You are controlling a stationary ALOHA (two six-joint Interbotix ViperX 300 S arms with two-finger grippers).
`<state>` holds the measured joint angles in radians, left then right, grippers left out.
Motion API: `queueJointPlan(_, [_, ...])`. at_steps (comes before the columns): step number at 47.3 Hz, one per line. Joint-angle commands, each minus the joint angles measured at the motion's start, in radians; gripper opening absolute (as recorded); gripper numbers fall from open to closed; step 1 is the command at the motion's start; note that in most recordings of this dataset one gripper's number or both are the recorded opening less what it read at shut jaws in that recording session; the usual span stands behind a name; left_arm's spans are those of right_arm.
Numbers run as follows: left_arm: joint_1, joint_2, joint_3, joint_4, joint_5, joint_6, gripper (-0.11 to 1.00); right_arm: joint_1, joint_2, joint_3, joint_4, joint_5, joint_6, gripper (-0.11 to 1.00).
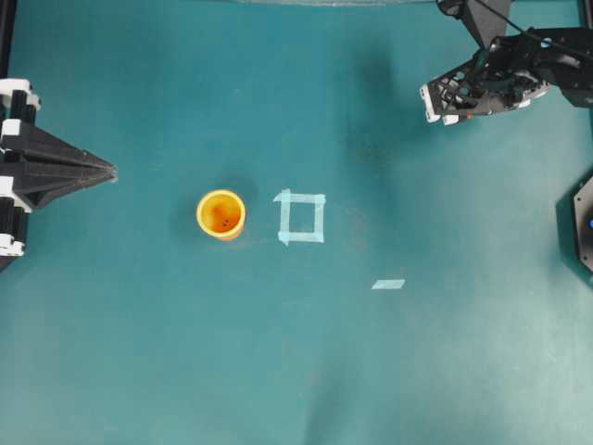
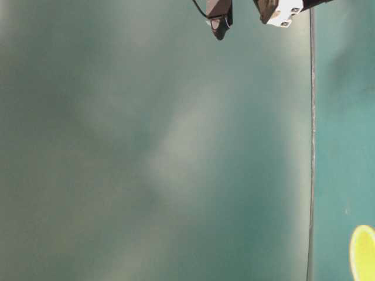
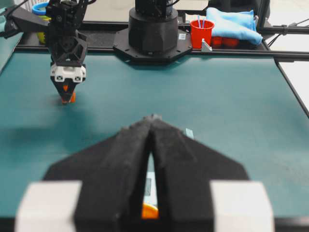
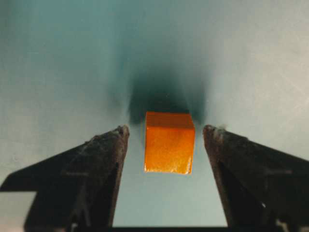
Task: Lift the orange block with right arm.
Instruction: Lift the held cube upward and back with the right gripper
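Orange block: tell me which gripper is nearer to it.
Right. The right gripper is open with the orange block between its fingers, not touching. The left gripper sits shut at the table's far left edge, well away.

In the overhead view the cup (image 1: 220,214) stands on the table (image 1: 139,352) left of centre, with the tape square (image 1: 301,217) just beside it on its right. A tape strip (image 1: 388,284) lies further right and nearer the bottom edge. The left gripper (image 1: 109,171) sits at the left edge, pointing at the cup. The right gripper (image 1: 434,104) is at the upper right; in its wrist view the block (image 4: 169,142) sits on the table between its fingers (image 4: 104,159), touching neither.
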<state>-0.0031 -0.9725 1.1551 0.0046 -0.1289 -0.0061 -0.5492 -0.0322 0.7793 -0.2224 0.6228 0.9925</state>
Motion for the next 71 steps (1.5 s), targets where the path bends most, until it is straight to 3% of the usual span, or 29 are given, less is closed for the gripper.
queueJointPlan(1, [-0.002,0.005,-0.028,0.002,0.008,0.000,0.00,-0.006,-0.009,-0.008,-0.006,-0.005,0.002,0.62])
queueJointPlan(17, [-0.002,0.005,-0.028,0.002,0.017,0.000,0.00,-0.008,-0.011,-0.008,-0.006,0.000,0.002,0.41])
queueJointPlan(32, [-0.002,0.003,-0.028,0.002,0.017,0.000,0.00,-0.008,-0.071,-0.017,-0.005,0.032,0.003,0.41])
queueJointPlan(71, [-0.002,0.003,-0.029,0.002,0.023,0.002,0.00,-0.008,-0.258,-0.140,-0.005,0.314,0.002,0.41])
